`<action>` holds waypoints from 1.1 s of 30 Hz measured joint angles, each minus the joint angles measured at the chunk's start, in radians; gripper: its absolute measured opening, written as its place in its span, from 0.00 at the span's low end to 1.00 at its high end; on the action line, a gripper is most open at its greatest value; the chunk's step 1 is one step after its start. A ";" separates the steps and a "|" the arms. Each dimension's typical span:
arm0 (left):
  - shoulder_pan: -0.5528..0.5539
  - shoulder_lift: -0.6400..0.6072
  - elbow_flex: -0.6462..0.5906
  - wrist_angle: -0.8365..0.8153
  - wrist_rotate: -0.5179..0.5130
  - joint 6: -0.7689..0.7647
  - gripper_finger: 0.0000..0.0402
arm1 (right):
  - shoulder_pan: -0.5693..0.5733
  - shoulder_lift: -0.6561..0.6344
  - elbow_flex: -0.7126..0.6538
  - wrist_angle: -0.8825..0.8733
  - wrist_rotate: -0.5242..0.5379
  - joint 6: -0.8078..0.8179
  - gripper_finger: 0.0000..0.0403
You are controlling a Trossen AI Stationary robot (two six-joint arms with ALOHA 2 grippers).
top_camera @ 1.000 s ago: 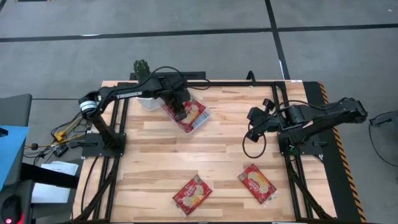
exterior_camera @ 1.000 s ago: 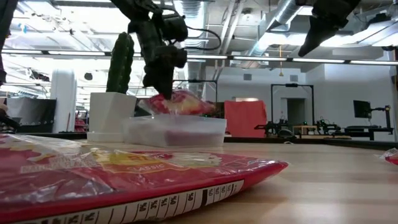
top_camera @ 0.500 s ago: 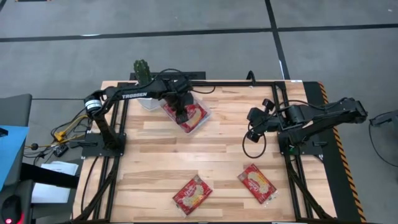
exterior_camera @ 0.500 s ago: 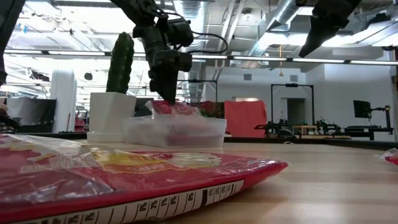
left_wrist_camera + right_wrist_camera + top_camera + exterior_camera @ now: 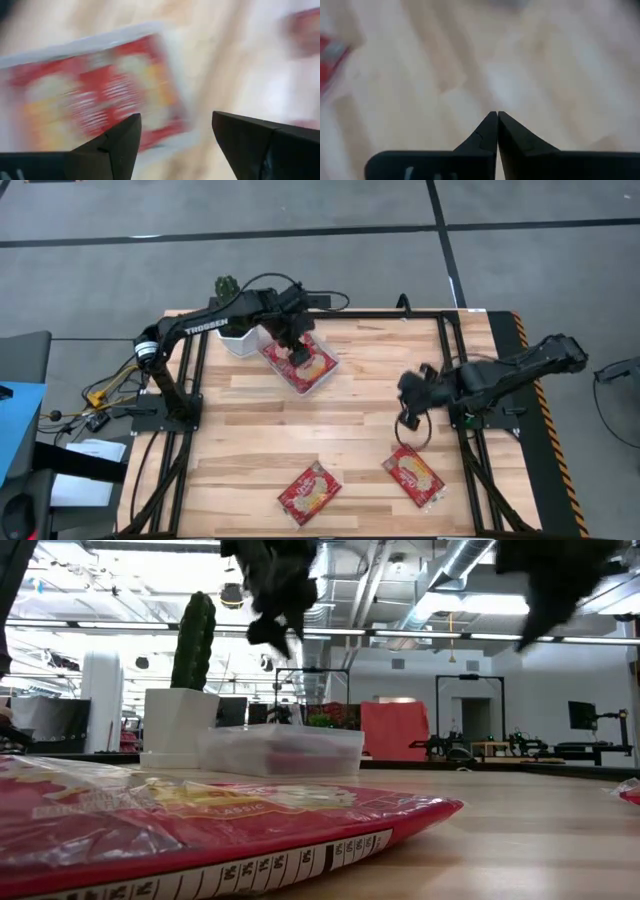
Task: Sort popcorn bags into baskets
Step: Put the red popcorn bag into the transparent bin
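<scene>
On a slatted wooden table [image 5: 340,420], a clear tray [image 5: 300,362] sits at the far side beside a white cactus pot [image 5: 236,340], holding a red popcorn bag [image 5: 303,364] with a yellow-orange picture. The left arm, lettered "TROSSEN" along its forearm, reaches from the table's left edge across the pot. Its gripper [image 5: 292,340] hangs above the tray, fingers spread and empty, the bag lying just below them in the left wrist view.

The right arm stretches from the right edge toward the middle. Its gripper [image 5: 412,388] is raised over bare wood with fingertips pressed together, holding nothing.

Two more bags lie loose near the front edge: one [image 5: 309,491] at centre, another [image 5: 413,475] to its right, the latter near and forward of the right gripper. In the low view, the nearest bag [image 5: 200,830] shows a strip of percentages and the word "CLASSIC".
</scene>
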State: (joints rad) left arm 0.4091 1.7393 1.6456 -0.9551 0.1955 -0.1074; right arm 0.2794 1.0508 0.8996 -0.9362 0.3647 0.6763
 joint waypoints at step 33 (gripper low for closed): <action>-0.590 -0.001 -0.722 1.130 -0.267 -0.929 0.54 | 0.411 0.550 -0.150 0.536 -0.159 0.572 0.04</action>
State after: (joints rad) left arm -0.1810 1.7378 0.9236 0.1753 -0.0712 -1.0369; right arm 0.6901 1.6006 0.7498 -0.4004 0.2052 1.2480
